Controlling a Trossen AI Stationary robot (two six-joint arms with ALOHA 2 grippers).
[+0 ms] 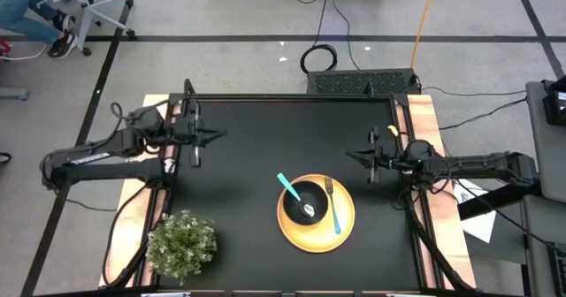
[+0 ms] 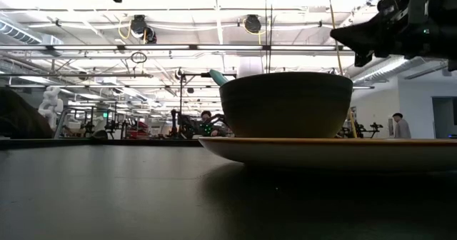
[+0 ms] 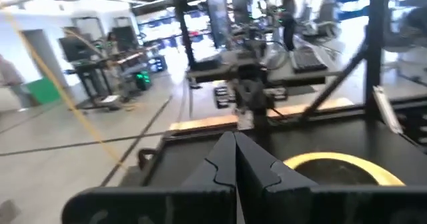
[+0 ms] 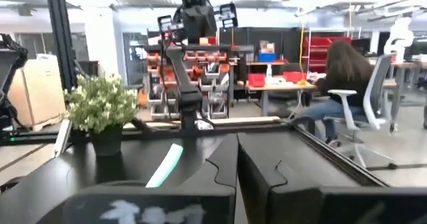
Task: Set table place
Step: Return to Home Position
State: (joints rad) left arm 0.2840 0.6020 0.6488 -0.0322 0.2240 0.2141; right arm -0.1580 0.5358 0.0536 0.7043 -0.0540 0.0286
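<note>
The round yellow plate [image 1: 345, 226] lies on the black table [image 1: 248, 182], right of its middle and toward the near edge. The black bowl [image 1: 301, 198] stands on the plate [image 2: 335, 148]. The spoon [image 1: 288, 187] leans in the bowl [image 2: 285, 104], its teal handle sticking out over the rim toward the far left. The fork [image 1: 333, 205] lies on the plate beside the bowl. My left gripper [image 1: 215, 135] hangs shut over the table's far left part. My right gripper [image 1: 351, 156] hangs shut just beyond the plate's far right side. Neither holds anything.
A green potted plant [image 1: 181, 242] stands at the table's near left corner, seen also in the right wrist view as the plant [image 4: 100, 107]. Light wooden strips [image 1: 423, 129] run along the left and right sides. Bare tabletop lies between the two grippers.
</note>
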